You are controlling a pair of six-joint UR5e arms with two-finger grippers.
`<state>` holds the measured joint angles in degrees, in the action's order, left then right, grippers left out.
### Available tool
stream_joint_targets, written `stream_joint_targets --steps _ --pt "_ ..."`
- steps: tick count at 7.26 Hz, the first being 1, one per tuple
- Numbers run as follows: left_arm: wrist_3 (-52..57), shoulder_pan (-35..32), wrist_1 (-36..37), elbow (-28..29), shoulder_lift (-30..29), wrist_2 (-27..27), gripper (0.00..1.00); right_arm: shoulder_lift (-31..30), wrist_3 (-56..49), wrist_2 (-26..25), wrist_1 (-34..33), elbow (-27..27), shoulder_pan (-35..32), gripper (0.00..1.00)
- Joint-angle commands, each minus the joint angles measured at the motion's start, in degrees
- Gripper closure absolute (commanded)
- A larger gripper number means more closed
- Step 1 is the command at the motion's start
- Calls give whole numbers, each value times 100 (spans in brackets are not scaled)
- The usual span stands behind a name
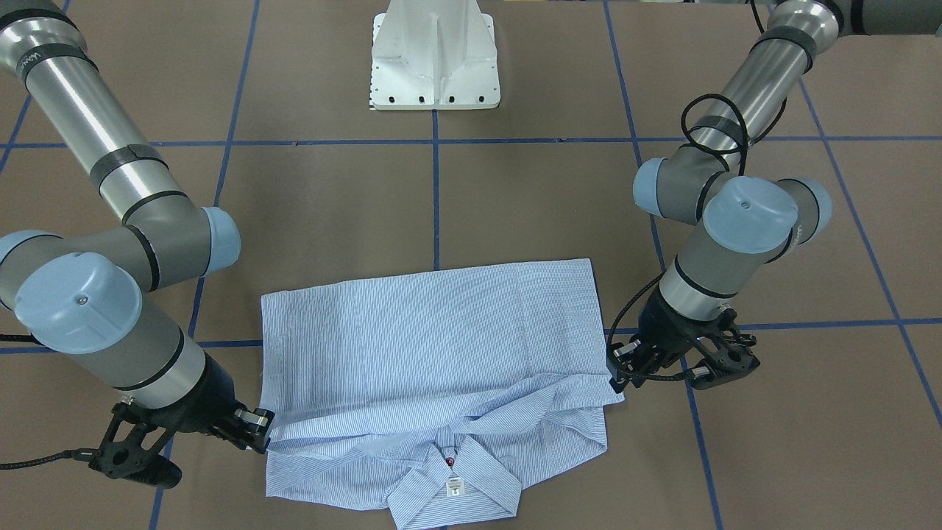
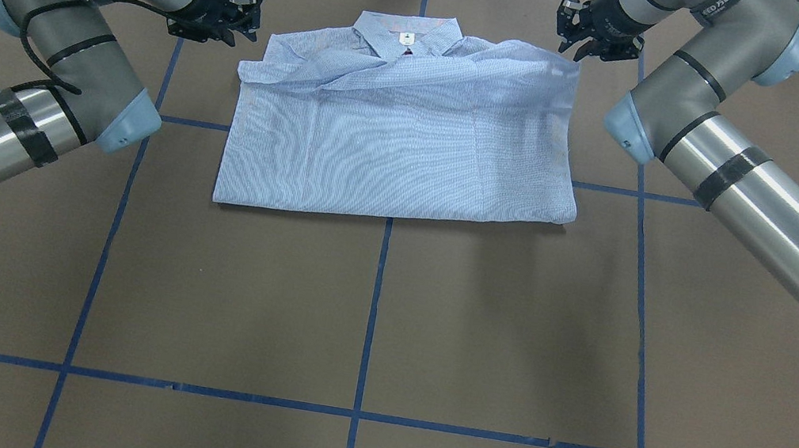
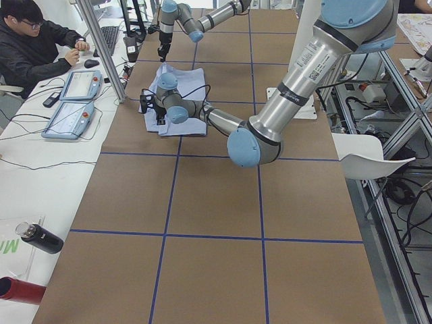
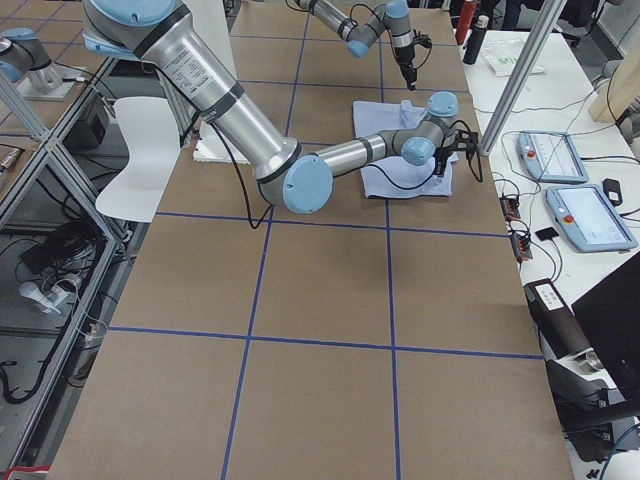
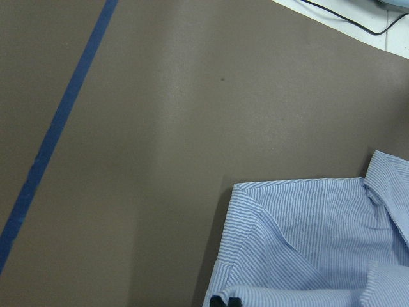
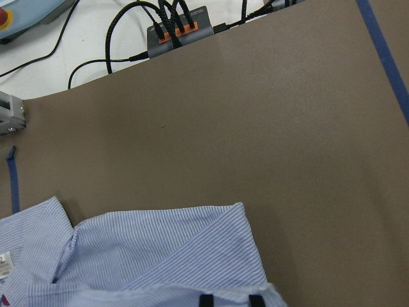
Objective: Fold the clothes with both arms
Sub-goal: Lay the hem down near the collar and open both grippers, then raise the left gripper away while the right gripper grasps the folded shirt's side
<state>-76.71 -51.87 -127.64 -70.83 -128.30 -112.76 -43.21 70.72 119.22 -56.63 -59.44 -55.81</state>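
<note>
Flanking the folded shirt, left end effector, right end effector

We see the left arm and right arm built alike: polished silver tubes, dark grey joints, and round light-blue caps, each with a small centre screw. Black bands ring the tubes, some lettered white. Black cables loop alongside. The left hand and right hand are black linkages.

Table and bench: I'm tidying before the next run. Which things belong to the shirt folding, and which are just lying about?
Job: shirt, left hand, right hand.
Lying about: two teach pendants, black bottle, red bottle, cable hub.
</note>
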Motion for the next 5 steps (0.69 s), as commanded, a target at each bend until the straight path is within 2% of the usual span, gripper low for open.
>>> stream_joint_targets --steps 1,3,5 --pt "60 -199 29 -1 -37 0 0 -12 12 -13 3 2 0 0" --pt "51 -244 108 -114 -37 -44 0 -160 73 31 -6 -259 9 0" --pt "25 -245 423 -483 -2 -184 0 -896 108 39 -23 -1084 323 0"
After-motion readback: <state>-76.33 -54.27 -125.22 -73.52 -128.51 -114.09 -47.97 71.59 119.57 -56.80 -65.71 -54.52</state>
